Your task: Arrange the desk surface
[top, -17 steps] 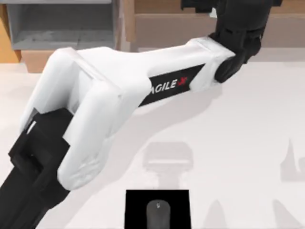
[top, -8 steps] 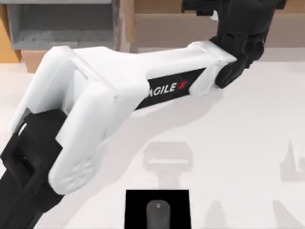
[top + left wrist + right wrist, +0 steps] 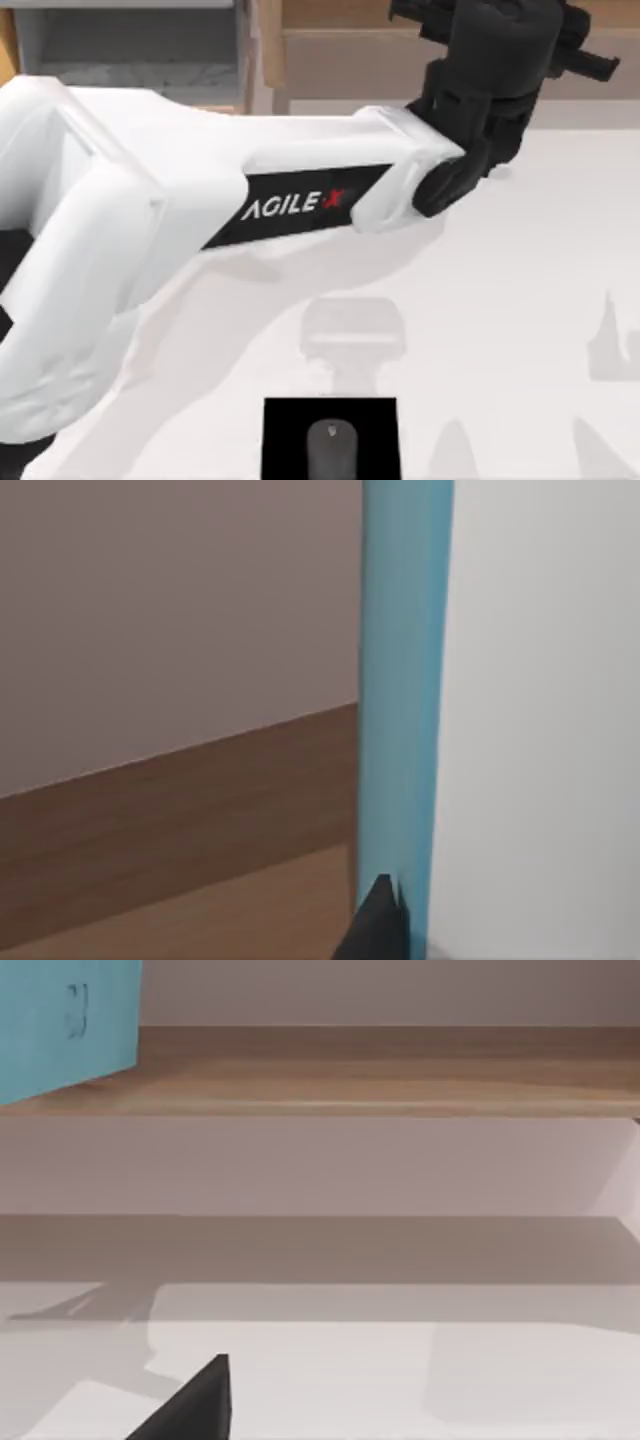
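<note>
The desk surface (image 3: 520,280) is a broad white tabletop. My left arm stretches across it to the back right, with my left gripper (image 3: 500,40) up at the light-wood shelf unit (image 3: 340,50). In the left wrist view one dark fingertip (image 3: 375,920) presses against an upright blue book (image 3: 400,680), whose white side hides the other finger. The right wrist view has the blue book (image 3: 65,1025) standing on the wooden shelf board (image 3: 400,1085). My right arm is parked low over the desk facing the shelf, one of its fingertips (image 3: 195,1405) in sight.
A black square pad (image 3: 290,440) with a grey mouse (image 3: 331,450) lies at the front middle. A grey open compartment (image 3: 130,50) sits at the back left beside the wooden unit. My left arm's white forearm (image 3: 200,200) spans the left half of the desk.
My left arm has swung its elbow toward the left edge and lifted nearer the camera. Its gripper has turned a little at the shelf. Pad and mouse have not moved.
</note>
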{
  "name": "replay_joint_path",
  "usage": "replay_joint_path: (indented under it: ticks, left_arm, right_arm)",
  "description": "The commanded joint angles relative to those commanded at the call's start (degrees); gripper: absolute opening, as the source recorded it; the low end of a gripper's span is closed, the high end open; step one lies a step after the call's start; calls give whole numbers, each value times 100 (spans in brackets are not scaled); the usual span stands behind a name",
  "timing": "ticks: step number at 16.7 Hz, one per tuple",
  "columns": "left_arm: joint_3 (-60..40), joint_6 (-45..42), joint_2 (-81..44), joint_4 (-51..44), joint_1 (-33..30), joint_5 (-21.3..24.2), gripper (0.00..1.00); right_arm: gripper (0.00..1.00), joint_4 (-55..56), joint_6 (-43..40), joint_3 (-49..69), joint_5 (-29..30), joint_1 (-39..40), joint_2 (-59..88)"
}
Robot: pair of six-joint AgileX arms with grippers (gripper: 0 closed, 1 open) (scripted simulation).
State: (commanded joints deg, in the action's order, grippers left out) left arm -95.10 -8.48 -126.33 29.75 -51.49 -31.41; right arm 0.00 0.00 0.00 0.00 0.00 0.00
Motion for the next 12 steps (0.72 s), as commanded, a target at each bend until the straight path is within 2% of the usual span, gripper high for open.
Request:
replay_joint_path:
  ticks: [4, 7, 10, 12]
  left_arm:
    - [1568, -780, 1042, 277, 8, 1223, 0]
    - [2731, -1564, 1700, 441, 257, 1976, 0]
    - [3903, -2541, 2131, 527, 799, 2434, 0]
    - [4654, -3263, 2366, 562, 1296, 2542, 0]
  right_arm:
    - [100, 0, 0, 0, 0, 0, 0]
    - [100, 0, 0, 0, 0, 0, 0]
    - [100, 0, 0, 0, 0, 0, 0]
    - [100, 0, 0, 0, 0, 0, 0]
